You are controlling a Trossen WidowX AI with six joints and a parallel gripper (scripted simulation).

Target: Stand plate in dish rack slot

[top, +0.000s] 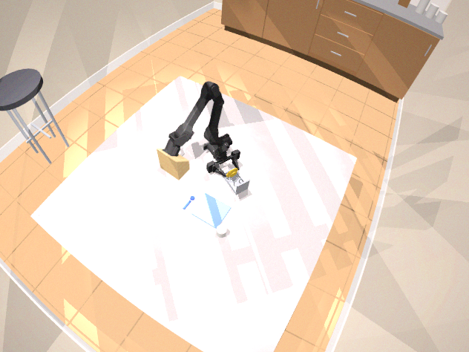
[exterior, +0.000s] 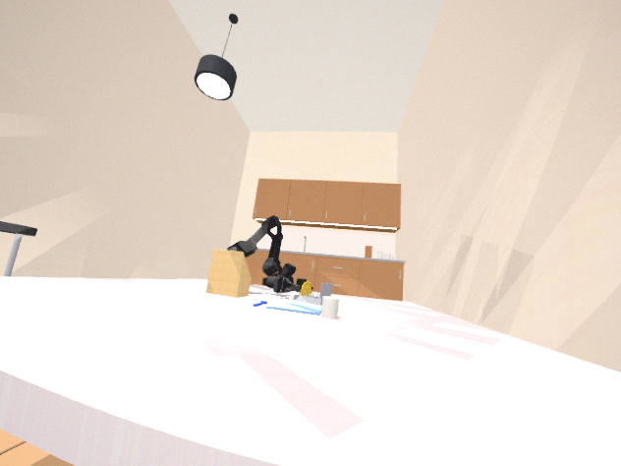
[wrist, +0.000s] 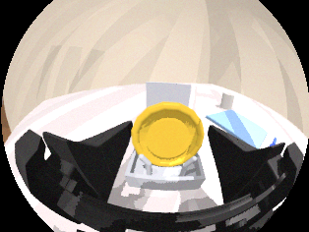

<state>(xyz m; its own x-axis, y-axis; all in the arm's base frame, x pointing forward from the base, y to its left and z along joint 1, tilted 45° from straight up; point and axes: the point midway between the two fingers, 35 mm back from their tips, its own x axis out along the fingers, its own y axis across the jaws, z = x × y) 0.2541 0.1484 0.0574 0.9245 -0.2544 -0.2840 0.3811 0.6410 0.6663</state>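
The yellow plate (top: 231, 172) (exterior: 305, 288) (wrist: 166, 133) stands upright on its edge in the small grey dish rack (top: 241, 186) (exterior: 316, 299) (wrist: 165, 179), between the rails. My gripper (top: 225, 163) (exterior: 295, 285) (wrist: 171, 127) is open and level with the plate. In the wrist view its two dark fingers stand on either side of the plate, with a gap on each side. The plate faces the wrist camera flat on and hides the rack's far slots.
A wooden knife block (top: 173, 163) (exterior: 228, 273) stands left of the arm. A blue spoon (top: 188, 202) (exterior: 258, 303), a light blue mat (top: 211, 212) (exterior: 293, 307) (wrist: 238, 128) and a white cup (top: 222, 232) (exterior: 329, 307) lie in front of the rack. A stool (top: 21, 88) stands off the table at the far left.
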